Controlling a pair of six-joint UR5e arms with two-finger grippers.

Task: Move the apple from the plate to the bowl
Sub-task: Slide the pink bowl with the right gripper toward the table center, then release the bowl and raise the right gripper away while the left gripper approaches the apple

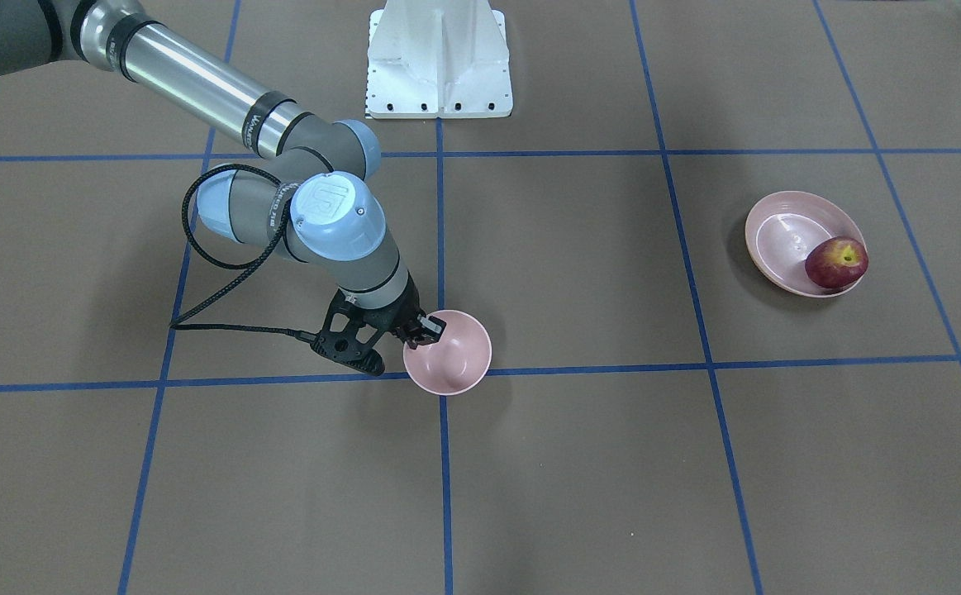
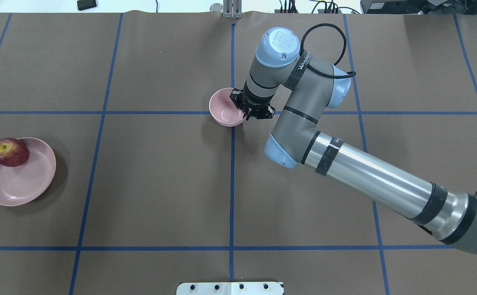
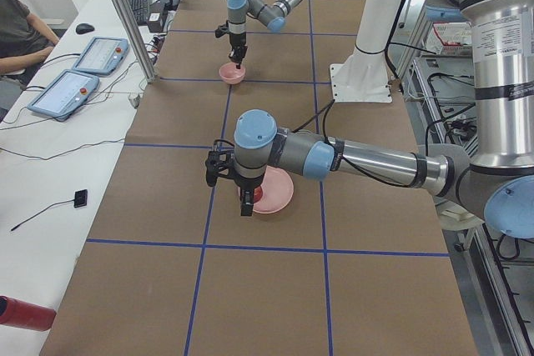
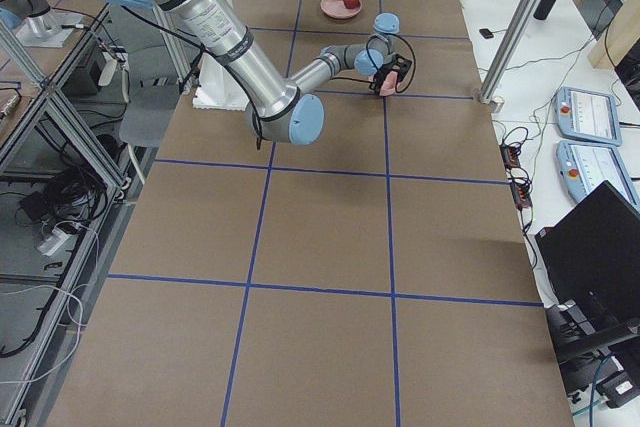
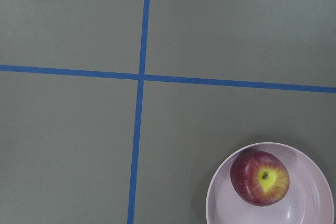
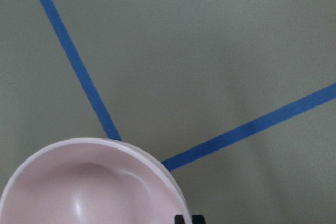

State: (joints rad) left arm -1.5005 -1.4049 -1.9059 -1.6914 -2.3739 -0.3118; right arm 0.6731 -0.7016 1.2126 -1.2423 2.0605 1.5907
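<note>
on the blue joint cap [image 1: 335, 208] of the right arm a pale "ur" mark shows. the right gripper [image 1: 424, 329] pinches the rim of the bowl [image 1: 457, 362]; whether the left gripper [image 3: 246, 203] is open or closed i cannot tell. the apple [image 1: 836, 262] lies at the edge of the plate [image 1: 777, 235], well apart from the bowl. the brown table [image 1: 579, 479] carries blue tape lines [image 1: 596, 370]; two teach pendants [image 3: 62, 93] lie on a white bench [image 3: 50, 181].

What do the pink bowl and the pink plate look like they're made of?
The bowl: smooth pink with a soft shine inside, so glazed ceramic or hard plastic; the look leaves it open. The plate: same glossy pink, light glints inside, likely the same material.
</note>
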